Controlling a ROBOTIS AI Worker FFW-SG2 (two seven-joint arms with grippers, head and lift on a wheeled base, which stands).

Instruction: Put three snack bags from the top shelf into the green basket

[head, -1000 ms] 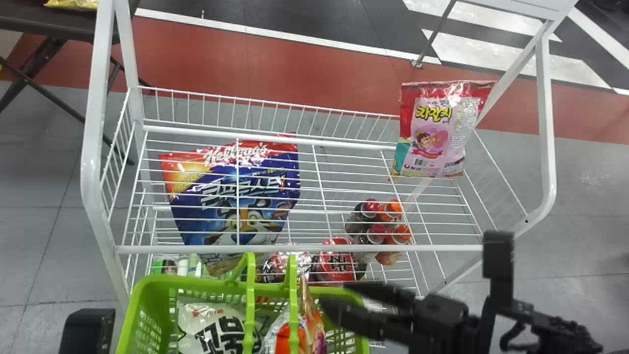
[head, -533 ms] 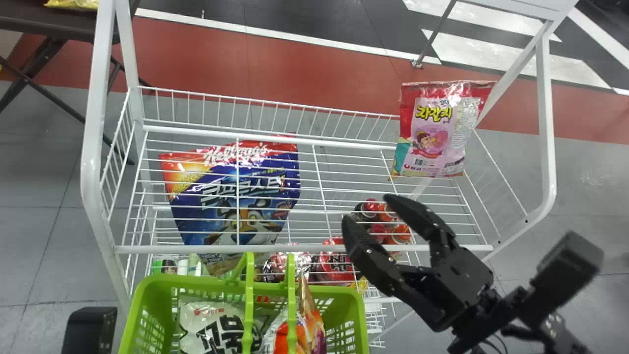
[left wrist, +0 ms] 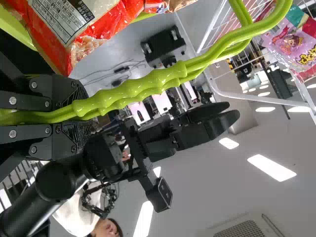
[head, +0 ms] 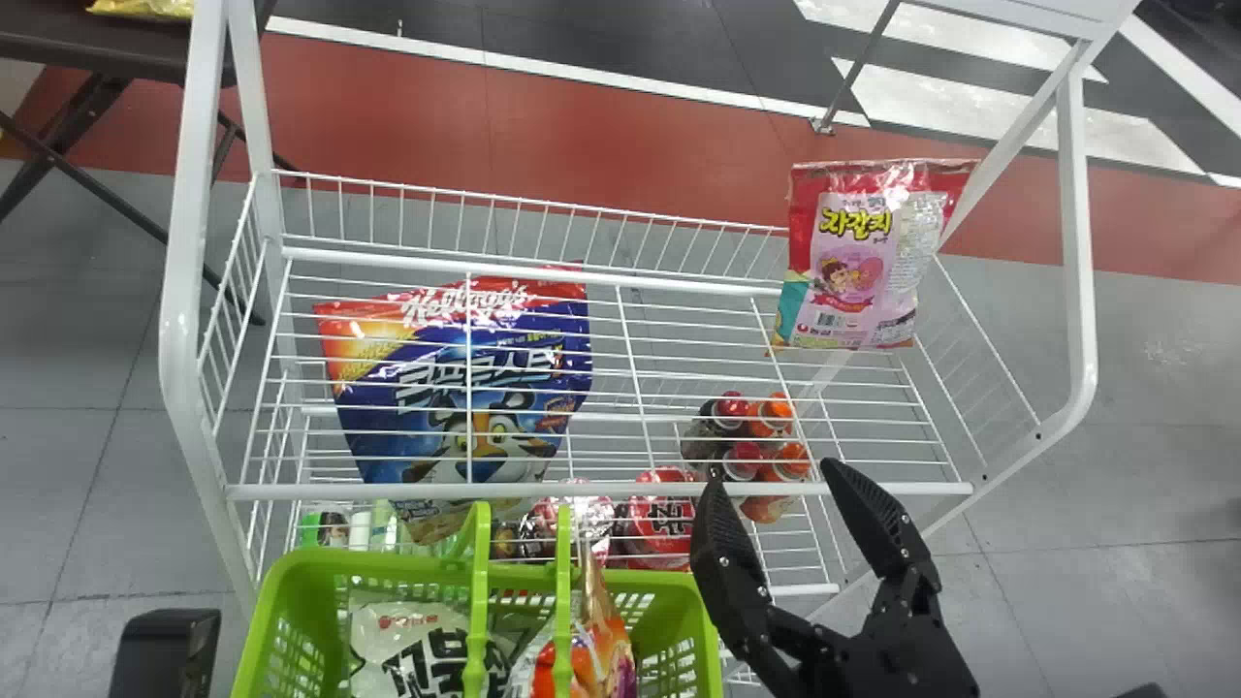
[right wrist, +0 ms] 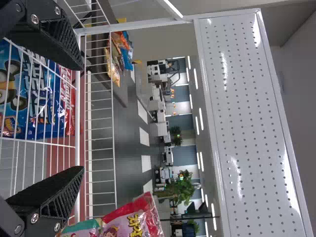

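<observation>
The pink bag (head: 853,262) is on the top shelf (head: 630,490), at the upper right of the frame. It is longer up and down than across, and it tips a little, so its wide red top points up and a bit to the right. Its big flat side with the writing faces me.

The green basket (head: 388,563) sits at the lower left. A white bag (head: 412,650) is in the left part of it. Next to it, an orange bag (head: 609,651) stands up with its pointy corner toward the top of the frame. Two green handles (head: 476,606) go up past the bags.

The left gripper (head: 165,654) is out of sight below the frame, and its jaws pinch the basket handles. The right gripper (head: 773,475) is at the lower right, just beside the basket and below the pink bag. Its jaws are spread wide with only air between them, and its tips point up the frame.

Under the top shelf's wires, a big blue bag (head: 524,412) lies at the left, with its red top edge pointing up. Some bottles (head: 771,417) with red and orange caps stand in the middle.
</observation>
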